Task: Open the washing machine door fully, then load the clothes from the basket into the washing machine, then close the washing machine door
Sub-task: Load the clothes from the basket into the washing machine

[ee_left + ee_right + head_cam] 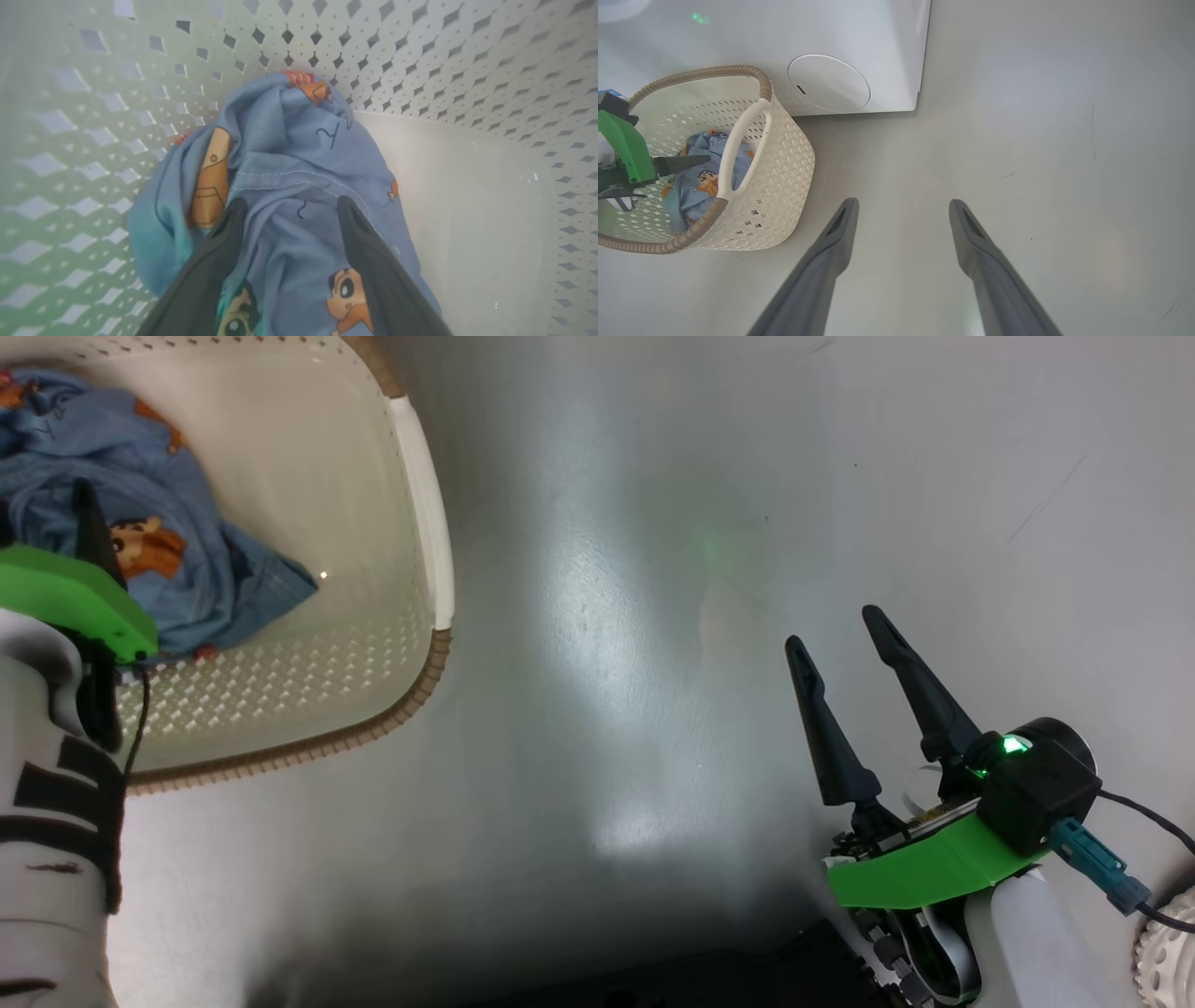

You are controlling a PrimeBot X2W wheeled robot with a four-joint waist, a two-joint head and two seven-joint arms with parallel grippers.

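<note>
Two tapered dark fingers [219, 252] of left gripper [292, 203] spread wide over crumpled blue cartoon-print clothes [289, 154] inside perforated cream basket [444, 70] — right gripper [834, 627] likewise parted, above glossy grey floor [597, 663].

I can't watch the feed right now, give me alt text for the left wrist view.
The left tool stands open, its two dark fingers spread over the clothes, a crumpled light blue cloth printed with cartoon figures. The cloth lies heaped against the perforated wall of the cream basket; whether the fingers touch it cannot be told.
</note>
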